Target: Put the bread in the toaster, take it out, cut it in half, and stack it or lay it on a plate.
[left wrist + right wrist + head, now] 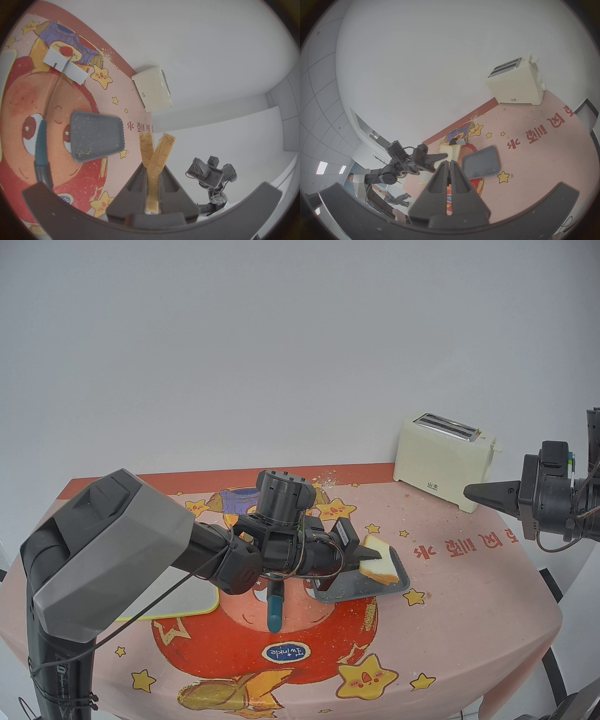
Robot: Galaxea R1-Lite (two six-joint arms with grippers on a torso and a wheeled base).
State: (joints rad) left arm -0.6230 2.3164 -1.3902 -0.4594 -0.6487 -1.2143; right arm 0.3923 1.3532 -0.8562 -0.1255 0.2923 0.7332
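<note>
Both jaws are closed: your left jaws pinch the soft, light bread (381, 560) by one edge just above the grey tray (350, 591), so squeeze gently or it squashes, and your right jaws hold nothing beside the toaster (440, 462) at the bench (487, 609) edge.

Plain white wall (281, 334) behind a pink, star-printed cartoon tablecloth (481, 615); pale tiled panels (318, 93) alongside
</note>
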